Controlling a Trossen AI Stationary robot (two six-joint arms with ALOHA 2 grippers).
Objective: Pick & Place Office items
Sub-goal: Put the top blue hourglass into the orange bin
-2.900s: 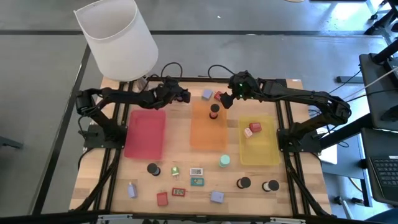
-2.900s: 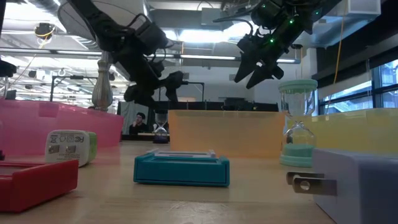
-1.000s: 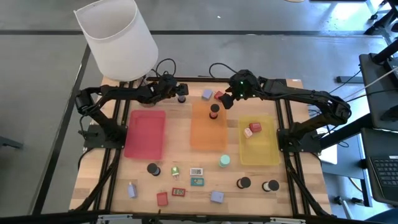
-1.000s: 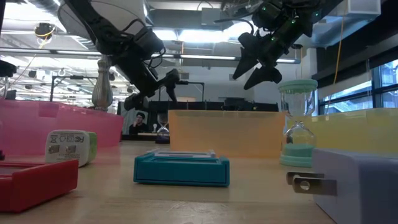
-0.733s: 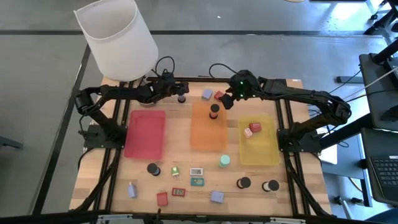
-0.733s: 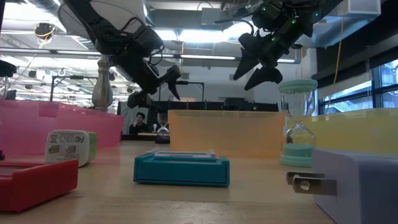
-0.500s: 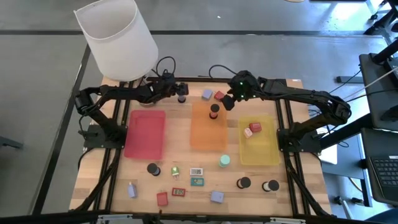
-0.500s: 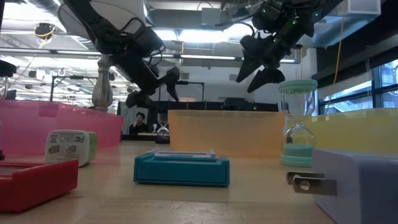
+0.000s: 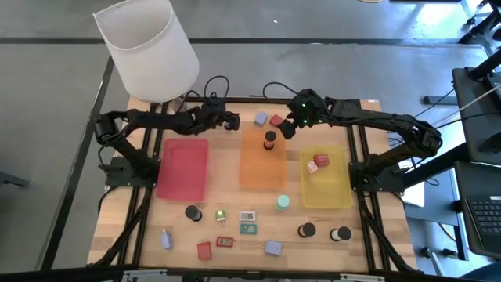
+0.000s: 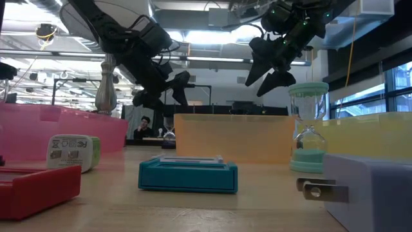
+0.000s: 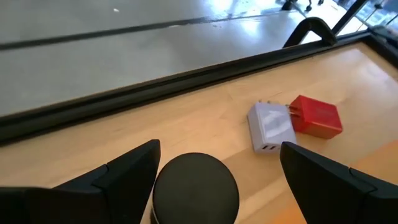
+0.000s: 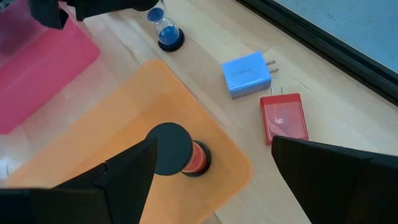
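A small hourglass with a black top (image 11: 194,186) and blue sand (image 12: 166,34) stands on the wood at the far side, between the pink and orange trays. My left gripper (image 9: 225,121) is open, one finger on either side of its top, apart from it. My right gripper (image 9: 288,128) hangs open above the orange tray (image 9: 262,168). In that tray stands an hourglass with a black top and orange sand (image 12: 177,150). A lavender block (image 11: 270,126) and a red block (image 11: 316,116) lie flat by the far edge.
The big white lamp (image 9: 146,47) stands at the far left corner. The pink tray (image 9: 182,168) and the yellow tray (image 9: 325,184) flank the orange one. Several small items lie along the near side, among them a teal hourglass (image 10: 308,129) and a teal block (image 10: 188,174).
My left gripper is turned much as it was at first, so its fingers stand at about the same slant around the blue hourglass's top. It has stayed open. The hourglass has kept its place.
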